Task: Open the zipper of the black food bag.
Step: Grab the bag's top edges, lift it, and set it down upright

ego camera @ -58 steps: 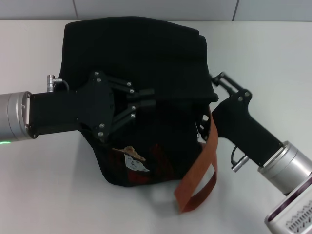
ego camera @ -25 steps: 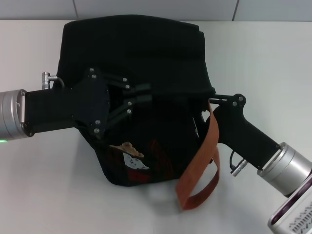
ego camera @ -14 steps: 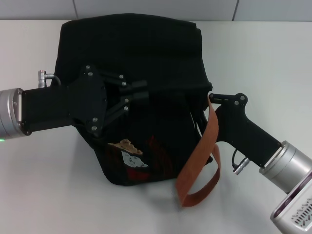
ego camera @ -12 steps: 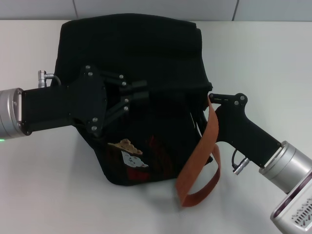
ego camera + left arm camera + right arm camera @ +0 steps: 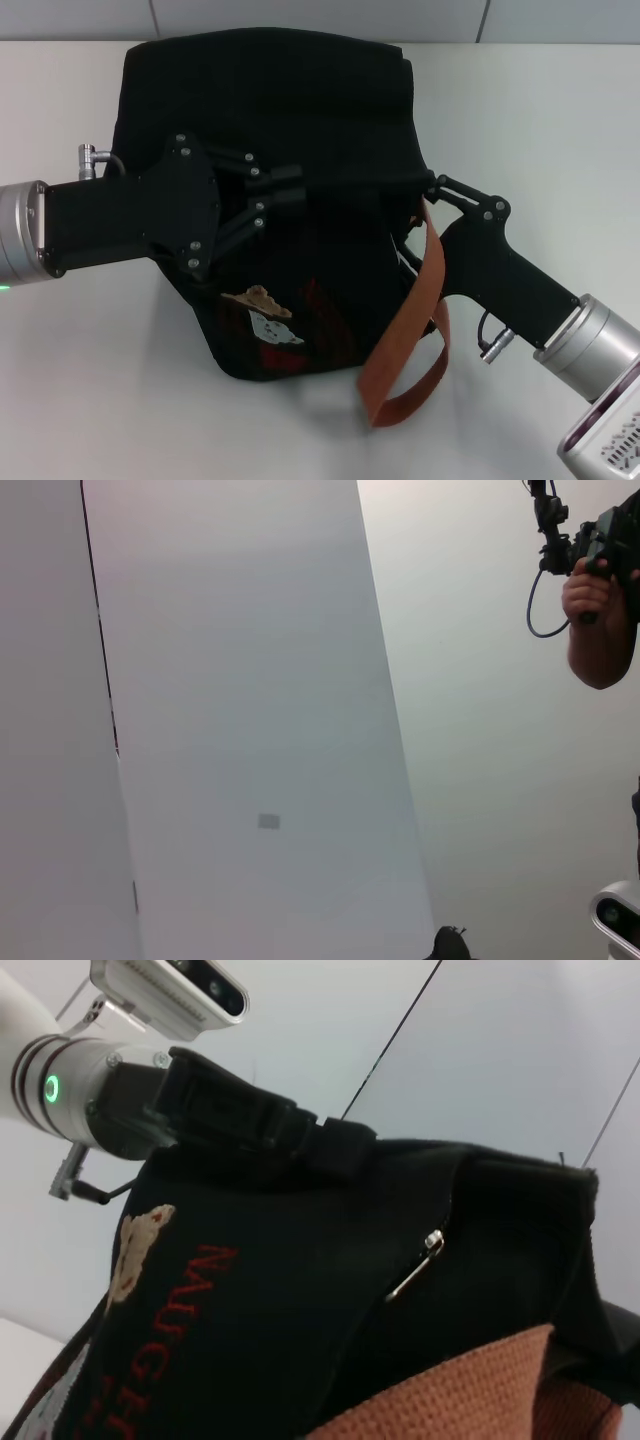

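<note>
The black food bag [image 5: 280, 90] stands mid-table, with an orange-brown strap [image 5: 410, 320] hanging at its right front and a bear patch [image 5: 262, 300] low on its front. My left gripper [image 5: 292, 190] reaches in from the left, shut on the bag's front upper fabric. My right gripper [image 5: 437, 184] rests against the bag's upper right corner. In the right wrist view the bag [image 5: 300, 1300] fills the frame, and a thin silver pull [image 5: 418, 1263] hangs free on a zipper seam. I cannot tell whether it belongs to the top zipper. The left gripper [image 5: 335, 1145] shows there on the bag's rim.
The white table [image 5: 540, 110] lies bare around the bag, with a tiled wall just behind it. The left wrist view shows only wall panels and a person's hand [image 5: 600, 610] holding a device far off.
Over the last second, the left gripper pulled the bag's fabric slightly up and to the left. The right gripper's tip dropped a little toward the bag's upper right corner. The strap shifted slightly.
</note>
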